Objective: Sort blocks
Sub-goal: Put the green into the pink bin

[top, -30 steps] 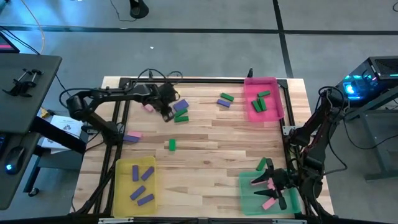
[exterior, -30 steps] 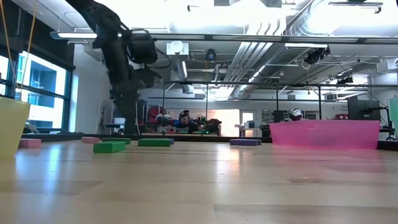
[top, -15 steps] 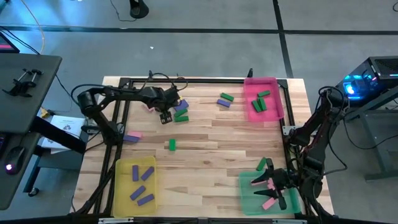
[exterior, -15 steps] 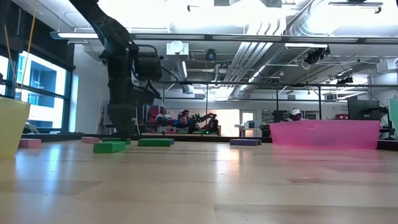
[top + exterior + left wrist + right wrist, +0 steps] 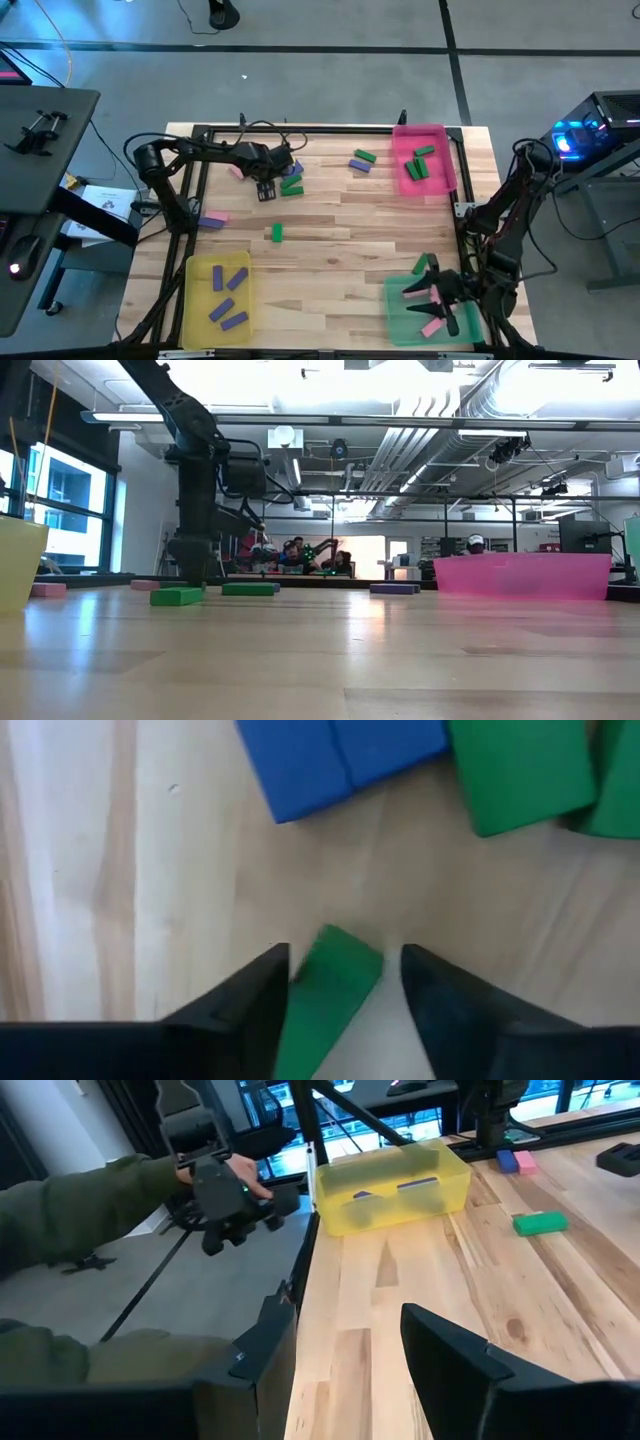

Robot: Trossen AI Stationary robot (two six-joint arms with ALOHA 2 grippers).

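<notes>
My left gripper (image 5: 265, 188) is open and down at the table beside a cluster of blocks, a purple one (image 5: 291, 170) and a green one (image 5: 292, 186). In the left wrist view its fingers stand on either side of a green block (image 5: 330, 988) lying on the wood, with a blue-purple block (image 5: 340, 755) and green blocks (image 5: 520, 770) beyond. The low view shows the left gripper (image 5: 200, 570) behind a green block (image 5: 177, 596). My right gripper (image 5: 432, 291) waits open over the green tray (image 5: 400, 325). My left gripper comes from above with one finger (image 5: 250, 1010) close against the long edge of the green block (image 5: 305, 982). I cannot tell whether it touches. The block lies flat on the table, along the fingers.
A pink tray (image 5: 437, 130) holds green blocks, a yellow tray (image 5: 192, 290) purple ones, and the green tray pink ones. Loose blocks lie about: pink (image 5: 237, 171), pink-purple (image 5: 212, 219), green (image 5: 277, 232), green (image 5: 364, 156). A person's sleeve (image 5: 90, 1200) shows beyond the table.
My left gripper has come down from above the cluster to the table top, shifting a little toward the near edge, and the arm has swung in behind it. The blocks have stayed where they were.
</notes>
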